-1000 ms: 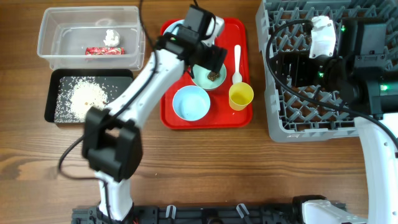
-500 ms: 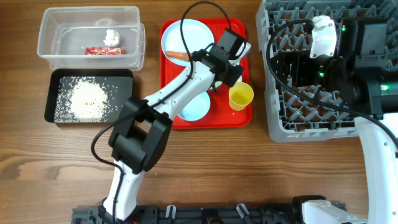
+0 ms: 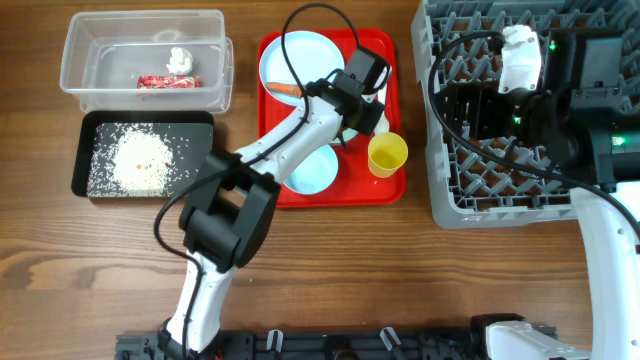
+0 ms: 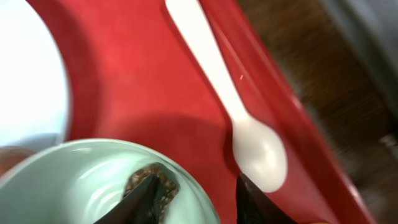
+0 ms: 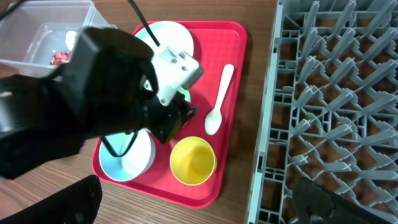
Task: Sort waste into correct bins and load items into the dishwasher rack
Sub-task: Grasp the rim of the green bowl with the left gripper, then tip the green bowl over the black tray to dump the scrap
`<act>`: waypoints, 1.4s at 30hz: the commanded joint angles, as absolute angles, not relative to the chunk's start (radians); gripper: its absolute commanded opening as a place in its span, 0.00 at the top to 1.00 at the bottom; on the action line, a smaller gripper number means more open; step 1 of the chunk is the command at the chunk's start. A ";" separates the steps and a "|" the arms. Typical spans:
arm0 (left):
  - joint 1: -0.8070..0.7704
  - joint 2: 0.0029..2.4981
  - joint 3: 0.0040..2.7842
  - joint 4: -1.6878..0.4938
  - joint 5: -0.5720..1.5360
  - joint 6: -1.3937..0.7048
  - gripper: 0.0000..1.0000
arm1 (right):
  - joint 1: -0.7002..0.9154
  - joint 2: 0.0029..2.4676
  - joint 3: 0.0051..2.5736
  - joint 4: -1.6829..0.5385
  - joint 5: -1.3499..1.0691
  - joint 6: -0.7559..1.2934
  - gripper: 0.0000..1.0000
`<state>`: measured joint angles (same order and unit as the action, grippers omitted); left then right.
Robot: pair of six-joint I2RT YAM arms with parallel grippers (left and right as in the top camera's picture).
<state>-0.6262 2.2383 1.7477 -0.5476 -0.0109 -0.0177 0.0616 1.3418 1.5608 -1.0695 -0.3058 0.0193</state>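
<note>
My left gripper [image 4: 196, 186] [image 3: 352, 120] hangs low over the red tray with its jaws astride the rim of a light blue bowl [image 4: 74, 186]. One finger is inside, on the dark brown food lump [image 4: 163, 180]. The other is outside, with a strip of red tray showing between it and the wall. The white spoon [image 4: 255, 149] lies just beyond. A second bowl [image 3: 312, 170], the yellow cup [image 3: 387, 153] and the plate [image 3: 295, 55] with the carrot [image 3: 285, 89] share the tray. My right gripper [image 5: 205, 205] stands wide open over the grey rack's [image 3: 480, 170] left edge, holding nothing.
At the far left, a clear tub [image 3: 90, 95] holds the red wrapper [image 3: 168, 82] and the white tissue [image 3: 180, 58]. Below it, the black tray [image 3: 85, 130] holds rice [image 3: 140, 160]. The red tray's raised rim [image 3: 385, 190] runs close to the rack. The left arm crosses the tray diagonally.
My left arm has swung so the gripper reaches the bowl from its right side, and its jaws have narrowed about the rim. The right arm has not moved.
</note>
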 commanded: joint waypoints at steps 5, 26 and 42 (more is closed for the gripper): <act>-0.631 2.281 1.754 -0.531 -0.024 -0.035 0.71 | 0.059 1.354 1.575 -1.066 -0.289 0.026 0.00; -0.633 2.137 1.755 -0.543 0.009 -0.093 0.96 | 0.059 1.354 1.575 -1.065 -0.288 0.026 0.00; -0.285 1.806 1.755 -0.987 0.131 -0.378 0.96 | 0.059 1.354 1.575 -1.062 -0.285 0.025 0.00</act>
